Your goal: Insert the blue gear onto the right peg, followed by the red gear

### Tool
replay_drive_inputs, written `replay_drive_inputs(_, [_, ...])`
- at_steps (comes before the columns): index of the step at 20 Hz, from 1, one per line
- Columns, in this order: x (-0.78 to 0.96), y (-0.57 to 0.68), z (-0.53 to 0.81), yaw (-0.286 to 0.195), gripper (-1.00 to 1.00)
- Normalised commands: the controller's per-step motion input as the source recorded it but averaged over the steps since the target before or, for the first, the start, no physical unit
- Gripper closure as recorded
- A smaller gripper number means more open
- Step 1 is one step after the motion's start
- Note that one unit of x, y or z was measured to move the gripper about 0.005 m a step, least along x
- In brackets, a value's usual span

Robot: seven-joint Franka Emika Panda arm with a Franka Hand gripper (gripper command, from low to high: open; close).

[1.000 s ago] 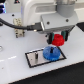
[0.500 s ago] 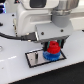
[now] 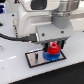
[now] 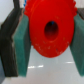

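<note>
The gripper [image 3: 51,46] hangs low over the grey plate [image 3: 34,58] with its black border, its jaws clenched on the red gear [image 3: 52,49]; in the wrist view the red gear [image 4: 48,31] fills the space between the two teal finger pads [image 4: 23,46], its dark centre hole facing the camera; in the exterior view the red gear is held just above the blue gear [image 3: 51,56], which lies on the plate toward the exterior view's right; the right peg itself is hidden under the gears.
</note>
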Motion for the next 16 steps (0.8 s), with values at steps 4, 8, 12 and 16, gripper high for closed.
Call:
replay_drive_inputs(4, [0.08,0.03,0.06,0.0,1.0])
replay_drive_inputs(8, [0.07,-0.08,-0.03,0.0,1.0])
replay_drive_inputs(12, [0.14,-0.21,-0.24,0.0,1.0])
replay_drive_inputs(16, [0.1,-0.2,-0.2,0.0,1.0])
